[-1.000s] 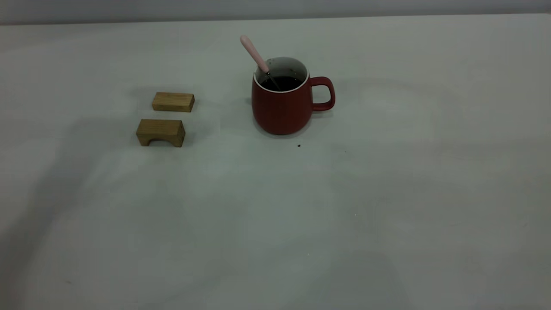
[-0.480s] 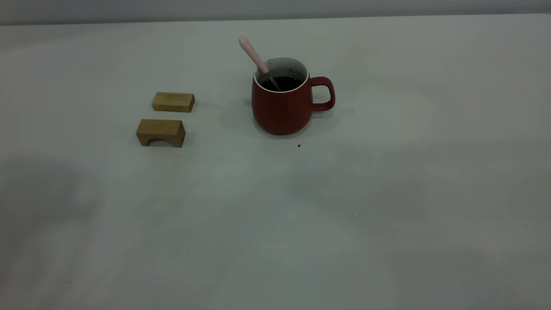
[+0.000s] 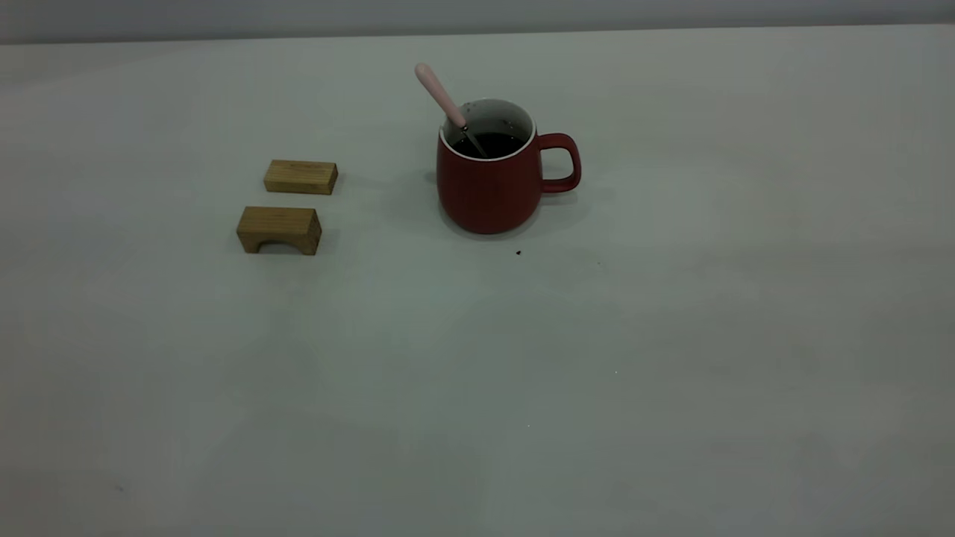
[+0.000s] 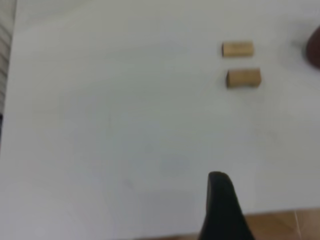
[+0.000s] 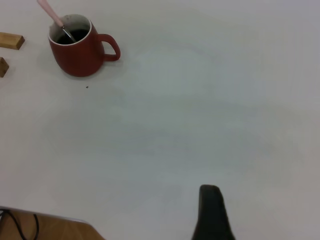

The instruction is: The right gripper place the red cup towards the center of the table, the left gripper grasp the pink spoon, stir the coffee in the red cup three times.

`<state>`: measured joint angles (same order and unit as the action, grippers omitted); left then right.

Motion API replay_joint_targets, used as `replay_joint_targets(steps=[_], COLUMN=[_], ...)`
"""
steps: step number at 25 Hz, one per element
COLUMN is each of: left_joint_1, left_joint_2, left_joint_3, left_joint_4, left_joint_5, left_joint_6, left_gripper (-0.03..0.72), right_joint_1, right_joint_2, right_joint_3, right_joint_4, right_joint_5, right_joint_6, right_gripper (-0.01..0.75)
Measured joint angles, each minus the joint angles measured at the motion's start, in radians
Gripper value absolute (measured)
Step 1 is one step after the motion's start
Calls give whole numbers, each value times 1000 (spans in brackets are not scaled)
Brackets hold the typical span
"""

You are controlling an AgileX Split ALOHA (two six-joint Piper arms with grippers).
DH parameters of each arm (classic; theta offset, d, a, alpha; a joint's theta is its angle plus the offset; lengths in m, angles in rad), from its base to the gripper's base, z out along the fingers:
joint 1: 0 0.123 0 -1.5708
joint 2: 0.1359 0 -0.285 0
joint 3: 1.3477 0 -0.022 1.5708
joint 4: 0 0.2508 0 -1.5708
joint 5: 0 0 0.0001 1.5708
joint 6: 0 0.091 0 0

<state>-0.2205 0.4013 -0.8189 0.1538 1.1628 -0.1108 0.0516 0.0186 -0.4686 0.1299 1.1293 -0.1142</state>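
The red cup (image 3: pixel 489 183) stands upright on the table (image 3: pixel 477 373) a little behind its middle, loop handle turned to the right. Dark coffee (image 3: pixel 489 144) fills it. The pink spoon (image 3: pixel 440 93) leans in the cup against the left rim, pale handle sticking up and to the left, with nothing holding it. Neither arm shows in the exterior view. The left gripper (image 4: pixel 220 200) hovers high over the table's near left edge, far from the cup (image 4: pixel 316 47). The right gripper (image 5: pixel 211 210) hangs over the near right side, well away from the cup (image 5: pixel 80 52) and spoon (image 5: pixel 50 12).
Two wooden blocks lie left of the cup: a flat one (image 3: pixel 300 177) behind and an arched one (image 3: pixel 279 230) in front. A small dark speck (image 3: pixel 518 253) marks the table just before the cup. The table's front edge shows in both wrist views.
Broad shadows that lay on the left and front of the table have faded away. Cup, spoon and blocks stay where they were.
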Motion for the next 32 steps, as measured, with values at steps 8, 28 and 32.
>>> replay_joint_targets(steps=[8, 28, 32], left_joint_1=[142, 201, 201], left_joint_2=[-214, -420, -420], left_joint_3=[296, 326, 326], left_joint_4=[-45, -46, -46], left_joint_5=[-4, -25, -25], left_joint_6=[-7, -28, -28], left_gripper=[548, 548, 548], right_joint_1=[0, 0, 0], right_joint_2=[0, 0, 0], right_joint_3=[0, 0, 0], right_joint_4=[0, 2, 2], right_joint_5=[0, 0, 0], right_joint_6=[0, 0, 0], right_gripper=[584, 584, 584])
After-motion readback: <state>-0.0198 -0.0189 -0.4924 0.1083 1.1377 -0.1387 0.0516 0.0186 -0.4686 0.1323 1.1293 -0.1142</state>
